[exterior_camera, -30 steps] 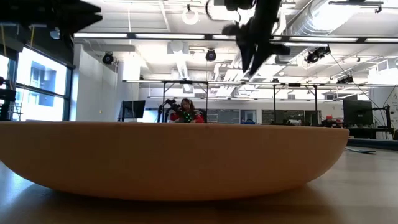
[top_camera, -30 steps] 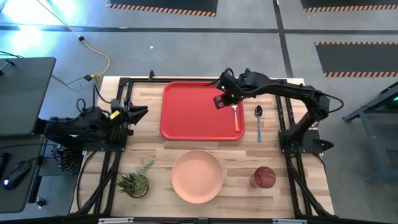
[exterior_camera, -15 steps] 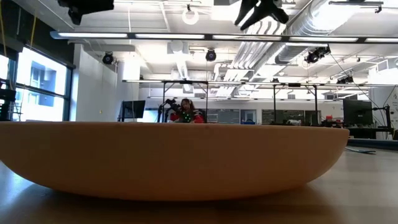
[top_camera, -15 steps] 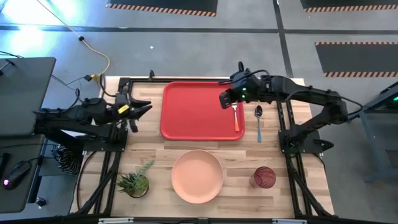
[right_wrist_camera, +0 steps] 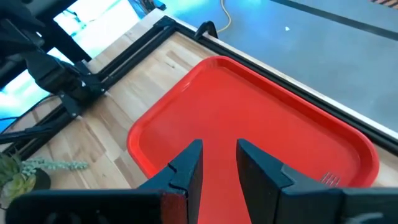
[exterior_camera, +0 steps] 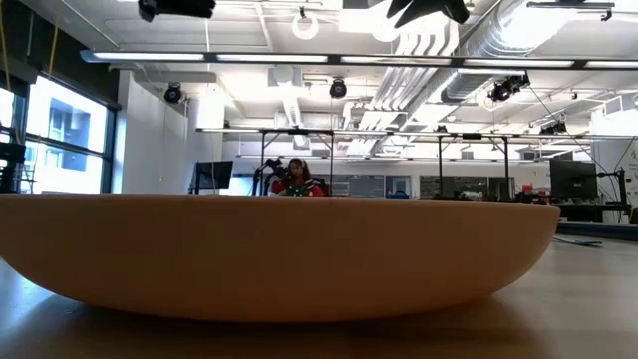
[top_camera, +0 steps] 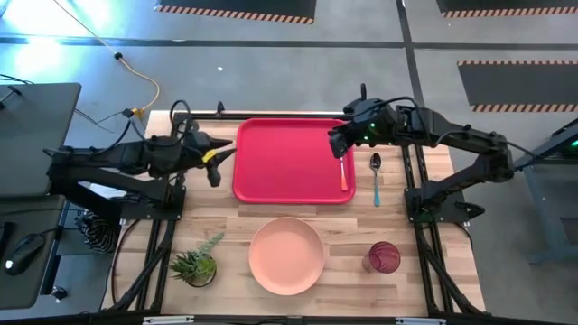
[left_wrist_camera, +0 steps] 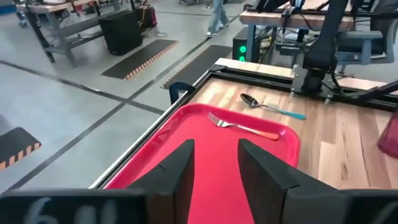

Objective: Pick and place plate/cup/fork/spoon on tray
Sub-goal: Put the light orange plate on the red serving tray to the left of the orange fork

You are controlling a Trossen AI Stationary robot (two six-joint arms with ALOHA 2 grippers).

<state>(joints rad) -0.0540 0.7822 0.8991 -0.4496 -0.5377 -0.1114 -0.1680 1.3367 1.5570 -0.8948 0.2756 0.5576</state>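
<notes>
- One item of four is in place: the fork (top_camera: 343, 170) lies inside the tray (top_camera: 280, 162) along its right rim, tines toward the far side, so that placing reads as finished.
- Spoon (top_camera: 376, 176): on the bench (top_camera: 226, 221) just right of the tray, parallel to the fork, bowl at the far end; likely the handiest next pick for the right arm.
- Plate (top_camera: 286, 255): on the bench, near side, below the tray; not yet moved.
- Cup (top_camera: 383, 257): upright on the bench, right of the plate, well apart from the tray.
- Right tool (top_camera: 336, 143): above the tray's far right corner, beside the fork's tines, fingers (right_wrist_camera: 186, 171) parted and carrying nothing.
- Left tool (top_camera: 213, 161): at the tray's left edge, pointed across it, fingers (left_wrist_camera: 177, 171) spread and empty; apparently reaching in for its own item.
- Small potted plant (top_camera: 197, 264): near left of the bench, outside the task.
</notes>
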